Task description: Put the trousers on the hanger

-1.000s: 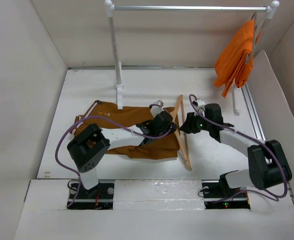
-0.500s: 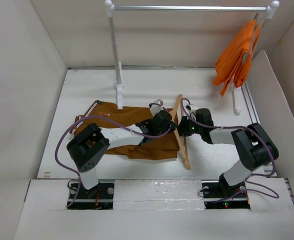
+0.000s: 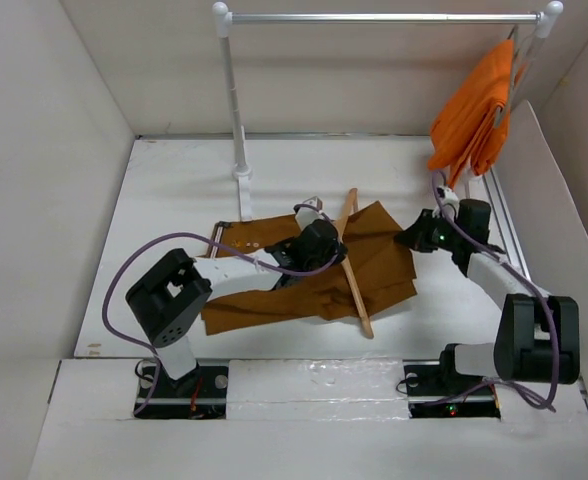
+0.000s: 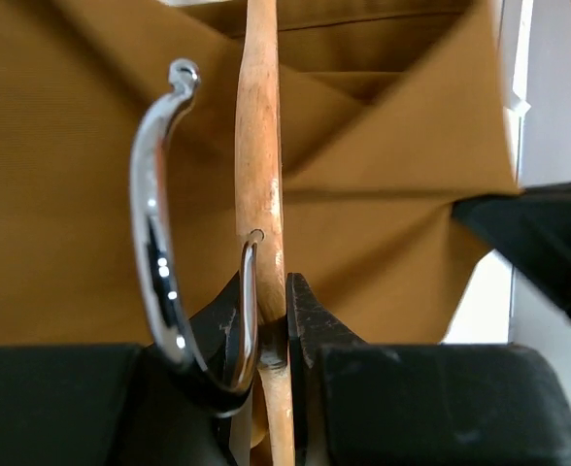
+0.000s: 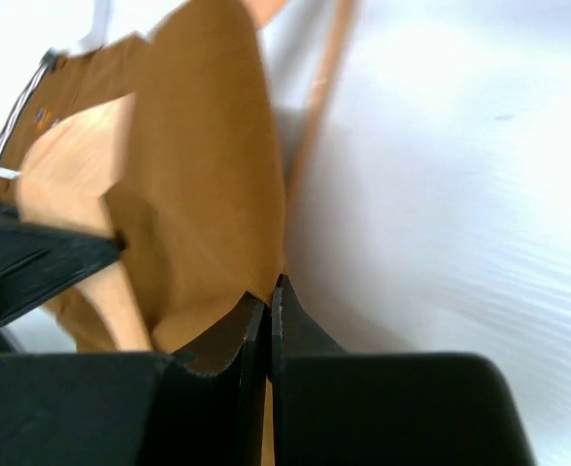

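Left wrist shows the left gripper [image 4: 274,316] clamped on the hanger [image 4: 258,146], stiff light wood, just beside its hook [image 4: 154,223]. The right gripper [image 5: 266,306] pinches an edge of the trousers [image 5: 208,194], limp cloth spread on the table [image 3: 174,180] on both sides of the hanger. It will likely sag, so a hold near a fold looks safer.

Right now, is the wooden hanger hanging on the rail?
No, the hanger is down at the trousers, gripped by the left claw.
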